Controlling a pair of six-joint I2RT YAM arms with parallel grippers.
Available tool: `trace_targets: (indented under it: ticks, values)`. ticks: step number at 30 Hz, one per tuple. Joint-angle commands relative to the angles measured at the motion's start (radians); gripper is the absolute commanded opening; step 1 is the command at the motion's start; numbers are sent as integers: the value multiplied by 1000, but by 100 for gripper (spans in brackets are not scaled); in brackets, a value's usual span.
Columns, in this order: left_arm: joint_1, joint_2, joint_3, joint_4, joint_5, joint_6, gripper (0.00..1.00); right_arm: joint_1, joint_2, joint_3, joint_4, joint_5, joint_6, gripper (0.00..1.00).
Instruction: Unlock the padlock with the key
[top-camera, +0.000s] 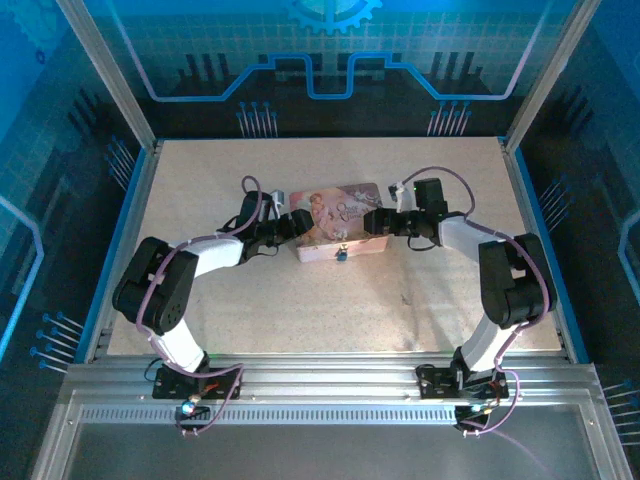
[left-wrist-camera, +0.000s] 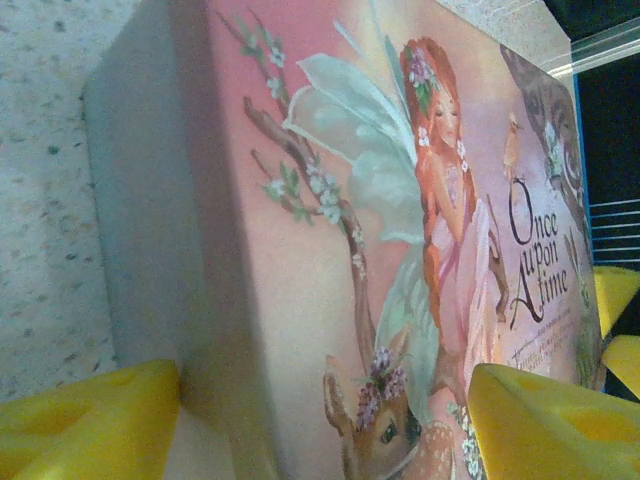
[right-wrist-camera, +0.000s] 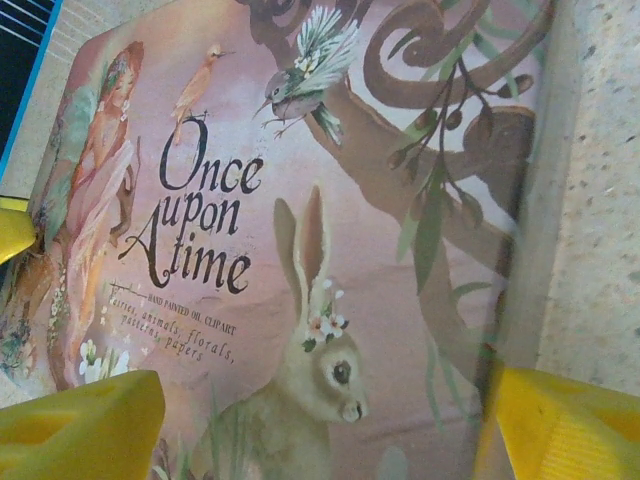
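**A:** How did the left hand (left-wrist-camera: 320, 425) stand?

**B:** Spread wide. One yellow finger (left-wrist-camera: 90, 420) sat beside the side wall of the pink tin (left-wrist-camera: 330, 230) and the other over its painted lid. Nothing was pinched between them.

**A:** And the right hand (right-wrist-camera: 320, 425)?

**B:** Also spread, at the tin's opposite end, one finger over the lid and the other past the edge. It was not gripping anything either, as far as I could judge.

**A:** Where was the padlock (top-camera: 341, 254)?

**B:** From above, it hung at the middle of the tin's near long side, facing the arm bases. It was a small dark thing against the pink wall.

**A:** So which way from the hands?

**B:** The tin's long axis ran left to right, a hand at each end. The padlock lay inward and nearer the bases from both. I could not tell which hand was closer, since they looked about even.

**A:** The tin itself?

**B:** It lay flat, mid-tabletop (top-camera: 300, 300).
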Motion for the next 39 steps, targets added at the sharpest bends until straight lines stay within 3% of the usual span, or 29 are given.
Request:
trace_targets:
  ticks: [1, 11, 17, 28, 34, 39]
  values:
    - [-13, -37, -17, 29, 69, 12, 76, 74, -20, -45, 32, -57, 54, 87]
    - [11, -70, -42, 1, 18, -7, 83, 74, -63, -54, -24, 37, 53, 92]
    - [46, -145, -94, -15, -25, -14, 99, 59, -140, -93, -73, 202, 79, 100]
    - [67, -413, -205, -98, -68, -4, 99, 53, -467, -223, -295, 420, 123, 99]
    - [3, -562, -285, -144, -84, -64, 99, 121, -592, -293, -470, 481, 148, 94]
    - [-62, -637, -358, -142, -117, -128, 99, 168, -592, -356, -531, 512, 199, 89]
